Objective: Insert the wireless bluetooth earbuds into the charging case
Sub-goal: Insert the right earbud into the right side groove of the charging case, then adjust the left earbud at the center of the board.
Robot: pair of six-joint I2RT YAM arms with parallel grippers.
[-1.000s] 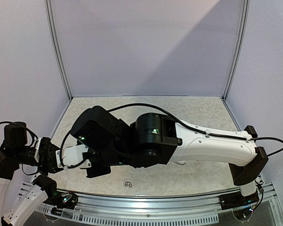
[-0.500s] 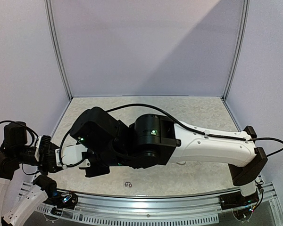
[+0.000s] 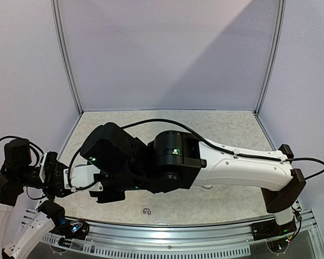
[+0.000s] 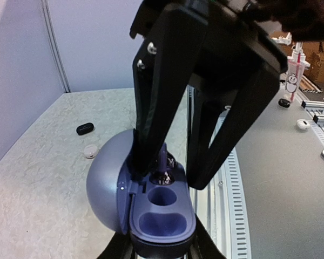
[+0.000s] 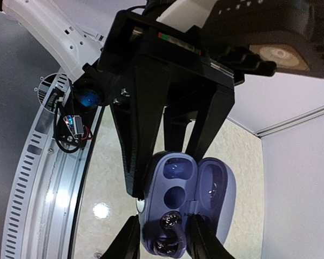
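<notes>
The left pincer (image 4: pixel 161 249) is clamped on the open lavender charging case (image 4: pixel 163 218), near the front edge of the surface (image 4: pixel 43 178). The right pincer (image 4: pixel 169 182) straddles the far well with its jaws parted, gripping nothing. An earbud (image 4: pixel 162 172) sits in that well, stem up. The right pincer should lift straight out without brushing the stem, while the case stays level. Shadow makes it hard to tell whether the bud is fully seated. From overhead the arms hide the case. A black charging case and a white charging case lie loose beyond.
</notes>
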